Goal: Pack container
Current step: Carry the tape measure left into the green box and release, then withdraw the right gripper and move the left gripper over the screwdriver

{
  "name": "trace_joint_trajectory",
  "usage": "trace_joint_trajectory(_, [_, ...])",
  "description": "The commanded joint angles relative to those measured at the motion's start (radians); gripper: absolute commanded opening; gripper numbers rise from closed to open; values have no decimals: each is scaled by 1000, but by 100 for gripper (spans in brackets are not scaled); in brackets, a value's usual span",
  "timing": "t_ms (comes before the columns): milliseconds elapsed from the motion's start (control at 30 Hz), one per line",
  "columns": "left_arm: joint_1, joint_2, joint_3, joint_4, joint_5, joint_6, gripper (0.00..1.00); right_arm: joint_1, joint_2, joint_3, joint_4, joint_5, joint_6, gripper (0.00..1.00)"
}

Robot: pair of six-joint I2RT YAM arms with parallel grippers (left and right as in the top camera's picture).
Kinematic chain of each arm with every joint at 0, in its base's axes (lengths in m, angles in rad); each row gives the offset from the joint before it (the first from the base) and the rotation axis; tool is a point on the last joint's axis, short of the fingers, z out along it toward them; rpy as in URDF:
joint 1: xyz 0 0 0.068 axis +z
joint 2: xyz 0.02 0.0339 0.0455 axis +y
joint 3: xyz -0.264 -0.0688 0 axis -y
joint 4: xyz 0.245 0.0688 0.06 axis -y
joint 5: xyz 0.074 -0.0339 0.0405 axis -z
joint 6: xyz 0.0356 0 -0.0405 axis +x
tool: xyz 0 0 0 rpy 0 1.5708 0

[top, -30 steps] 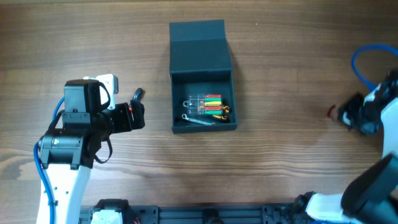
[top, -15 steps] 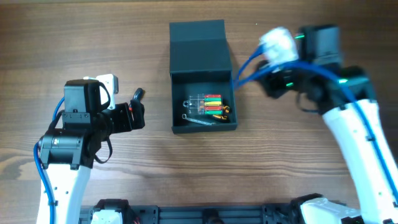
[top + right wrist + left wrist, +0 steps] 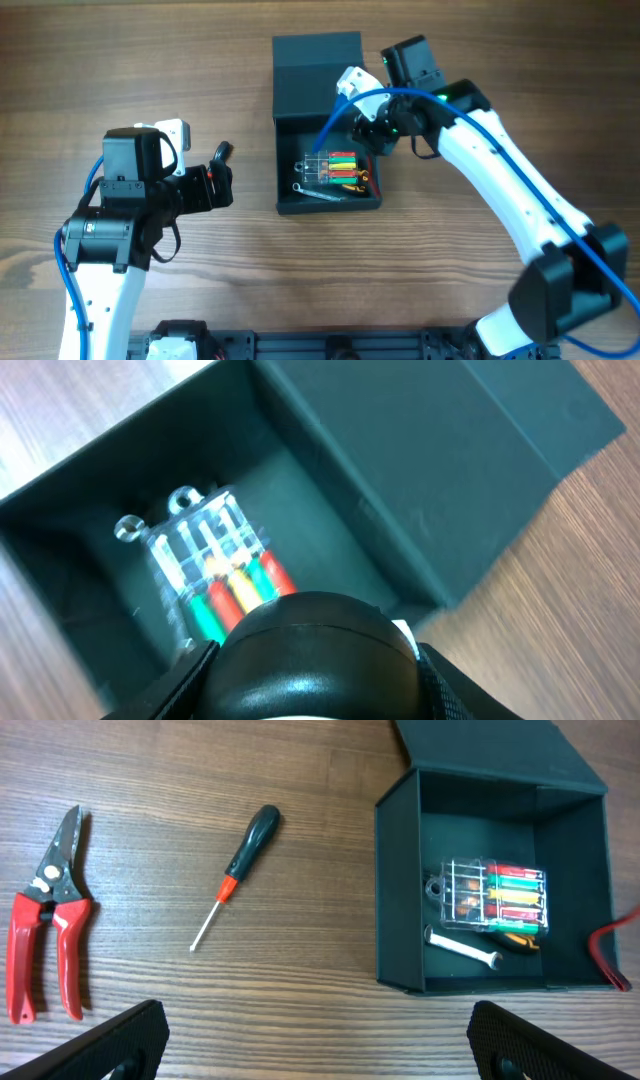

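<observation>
Now that our right gripper [image 3: 368, 135] has swung in from far right, the dark teal-grey matte rectangular container [image 3: 320, 75] sits just below it, lid open. We can't tell its grip: a rounded black mass [image 3: 310, 660] blocks the wrist view. Probably a drop-in. Left gripper [image 3: 224, 172] is spread wide and empty.

The left gripper [image 3: 226, 172] is spread wide; right arm [image 3: 492, 172] stretches forward and leftward.

Bit case [image 3: 497, 896], wrench [image 3: 462, 947] in container [image 3: 397, 890]; screwdriver [image 3: 238, 870], pruning shears left.
</observation>
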Motion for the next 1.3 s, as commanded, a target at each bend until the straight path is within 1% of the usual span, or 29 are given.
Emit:
trace_joint_trajectory(0, [4,-2,17,0,-6,20,100,3,44,13,39,-16,36,4])
trace_joint_trajectory(200, [4,-2,17,0,-6,20,100,3,103,13,69,-16,32,4])
trace_joint_trajectory(333, [4,-2,17,0,-6,20,100,3,139,11,65,-17,3,4])
trace_joint_trajectory(567, [4,-2,17,0,-6,20,100,3,216,11,60,-16,6,4])
trace_joint_trajectory(600, [4,-2,17,0,-6,20,100,3,219,11,60,-16,6,6])
trace_joint_trajectory(633, [4,-2,17,0,-6,20,100,3,224,11,60,-17,6,11])
trace_joint_trajectory(667, [4,-2,17,0,-6,20,100,3,226,11,60,-16,6,20])
trace_joint_trajectory(700, [4,-2,17,0,-6,20,100,3,227,11,60,-16,6,29])
trace_joint_trajectory(733, [4,-2,17,0,-6,20,100,3,229,11,60,-16,6,41])
trace_joint_trajectory(800, [4,-2,17,-1,-6,20,100,3,229,11,61,-16,6,49])
trace_joint_trajectory(833, [4,-2,17,0,-6,20,100,3,229,11,61,-16,7,57])
trace_joint_trajectory(900, [4,-2,17,-1,-6,20,100,3,229,11,61,-16,14,79])
trace_joint_trajectory(1000, [4,-2,17,-4,-6,20,100,3,229,11,61,-16,32,99])
trace_joint_trajectory(1100, [4,-2,17,-8,-6,20,100,3,229,11,61,-11,46,100])
trace_joint_trajectory(1267, [4,-2,17,-8,-5,20,100,3,224,12,61,29,122,100])
